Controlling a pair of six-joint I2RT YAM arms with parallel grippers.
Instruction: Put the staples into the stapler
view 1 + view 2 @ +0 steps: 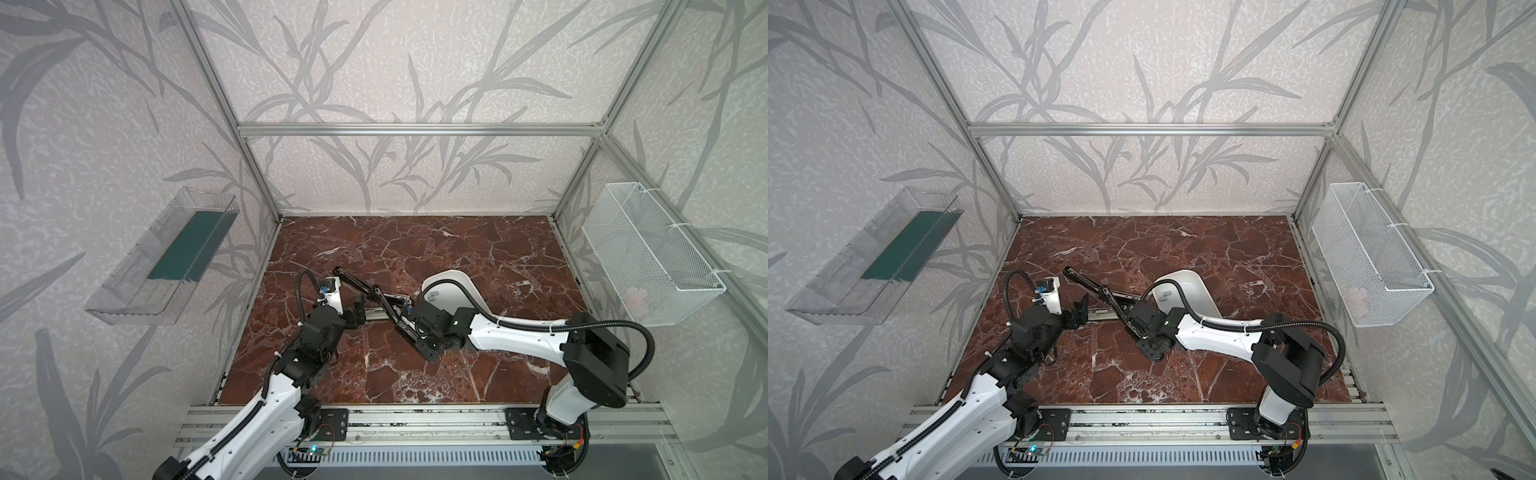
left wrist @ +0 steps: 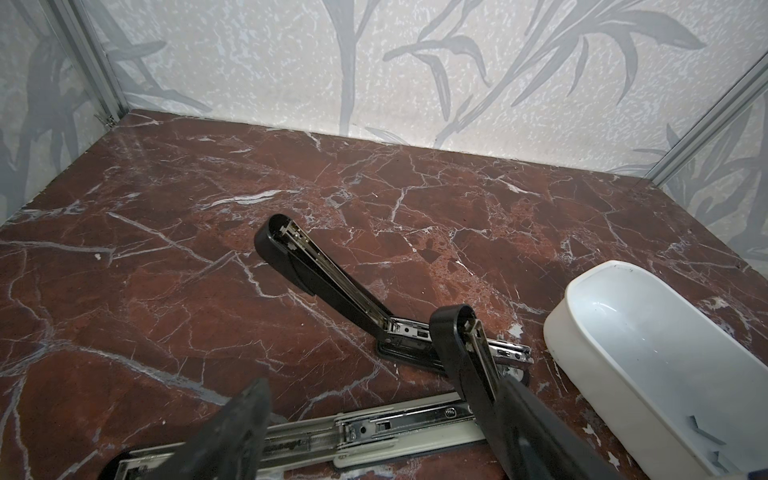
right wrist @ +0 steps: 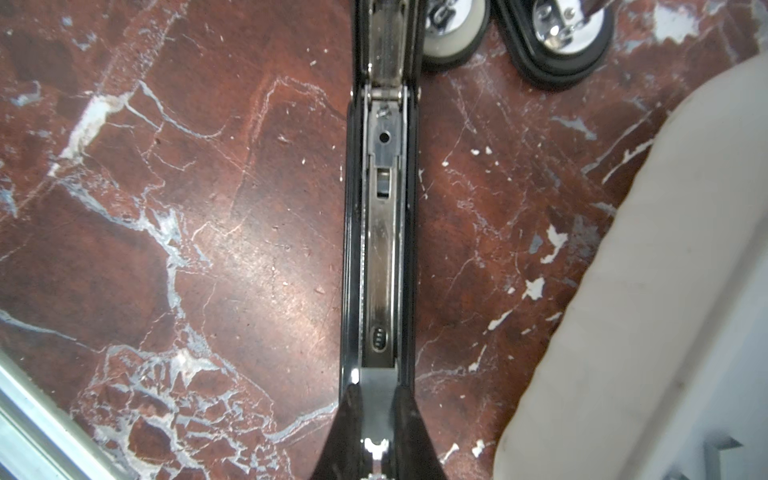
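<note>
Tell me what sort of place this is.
Probably a robot test cell: silver aluminium frame bars box in a red marble-patterned tabletop, leaf-patterned wallpaper panels line it, and two white-and-black robot arms are mounted on a front rail.

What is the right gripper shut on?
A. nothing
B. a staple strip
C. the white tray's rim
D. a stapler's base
D: in the right wrist view the right gripper is closed on the end of the base, with no staples between its fingers and the tray off to one side.
</note>
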